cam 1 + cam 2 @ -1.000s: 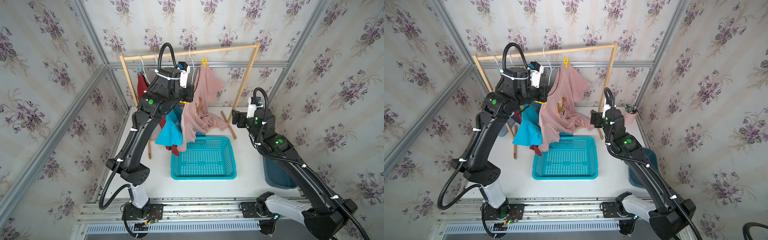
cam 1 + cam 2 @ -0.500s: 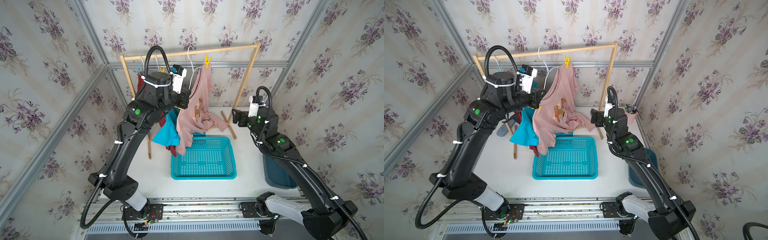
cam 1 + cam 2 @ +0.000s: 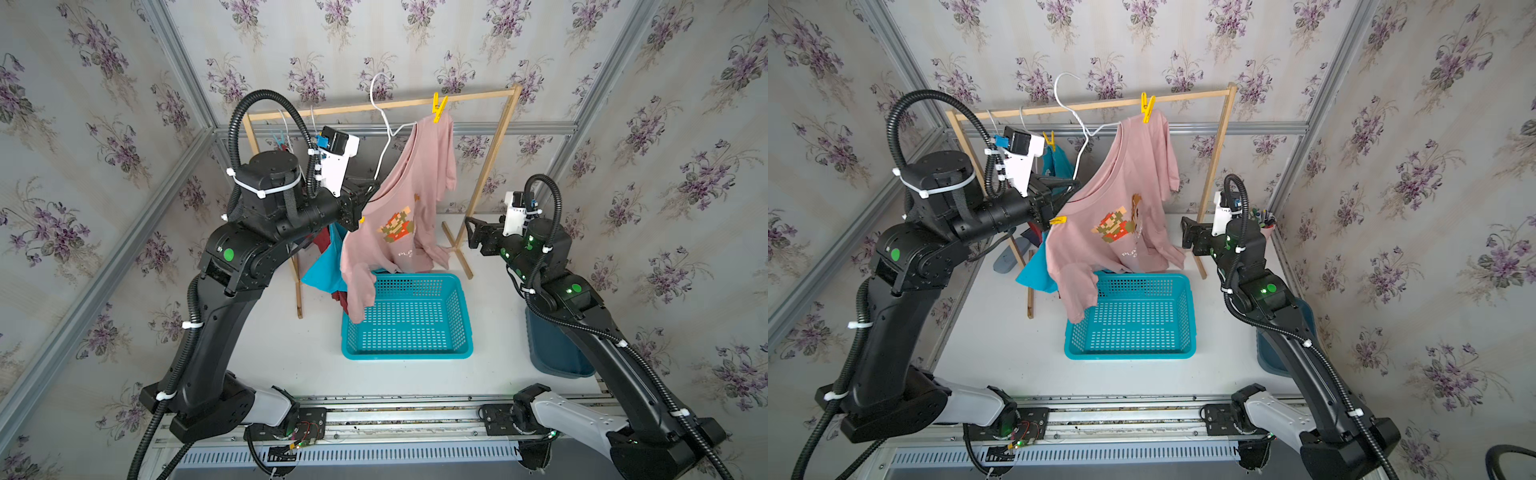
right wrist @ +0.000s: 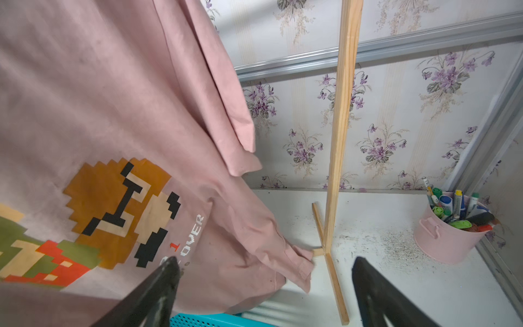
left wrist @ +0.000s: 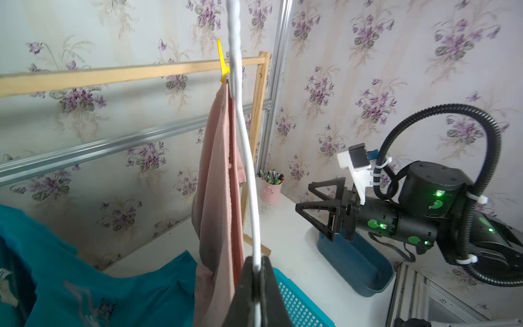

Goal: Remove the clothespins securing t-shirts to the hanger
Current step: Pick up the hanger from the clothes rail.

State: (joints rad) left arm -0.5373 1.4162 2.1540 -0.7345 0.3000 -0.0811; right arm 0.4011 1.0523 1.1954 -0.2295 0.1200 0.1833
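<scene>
Pink shirt (image 3: 409, 199) dangling up by the wooden rail (image 3: 478, 94), a yellow clothespin (image 3: 438, 107) pinching its top shoulder and a second clothespin (image 3: 1057, 220) on the lower shoulder (right beside the left gripper (image 5: 256, 271)). That gripper's clamped tight on the white hanger (image 5: 249, 170). Right gripper (image 5: 304, 197) gapes wide, empty, near the shirt's hem.

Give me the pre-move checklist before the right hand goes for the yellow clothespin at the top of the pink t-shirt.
1. Grip: left hand shut on the white hanger: ok.
2. Free hand: right hand open, empty: ok.
3. Target: top yellow clothespin on the pink t-shirt, unobstructed: ok.
4. Height: right hand level with it: not ok, far lower.
5. Support: hanger seated on the wooden rail: cannot tell.
6. Landing: basket below the shirt: ok.
</scene>
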